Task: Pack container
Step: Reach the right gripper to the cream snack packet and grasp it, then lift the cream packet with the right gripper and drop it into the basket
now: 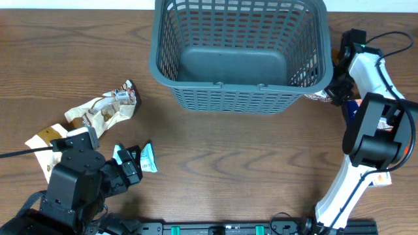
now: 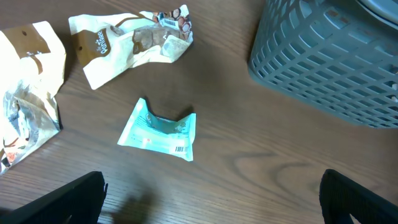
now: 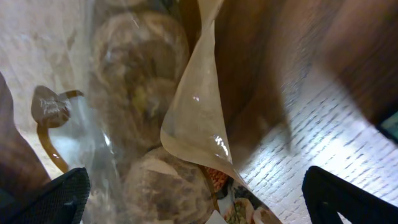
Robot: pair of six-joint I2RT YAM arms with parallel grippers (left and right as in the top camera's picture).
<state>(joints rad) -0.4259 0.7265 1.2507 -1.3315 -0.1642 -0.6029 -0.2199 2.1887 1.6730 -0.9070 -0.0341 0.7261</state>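
Nearest the robot's base, the left claw hangs high over the bench at its near left corner. It is released, its two dark fingers spread as wide as the wrist view allows, and nothing sits between them. Just ahead of it a small teal packet lies flat on the wood, clear of both fingers and untouched.

Farther out on the left, a crumpled cream-and-brown snack pack rests on the bench. A second cream-and-brown pack lies beside it toward the left edge, and in the overhead view it is partly covered by the left arm.

On the right side the right claw reaches down beside the container's right wall. It is released too — fingers set wide apart. A clear-wrapped pack with round brownish pieces inside fills the space under it, very close to the camera. Whether either finger touches the wrapper cannot be told.

Farthest back, the container — a large grey-blue basket with slotted walls and a thick rim — stands upright at the far middle of the bench, well apart from the left claw and just beside the right one.
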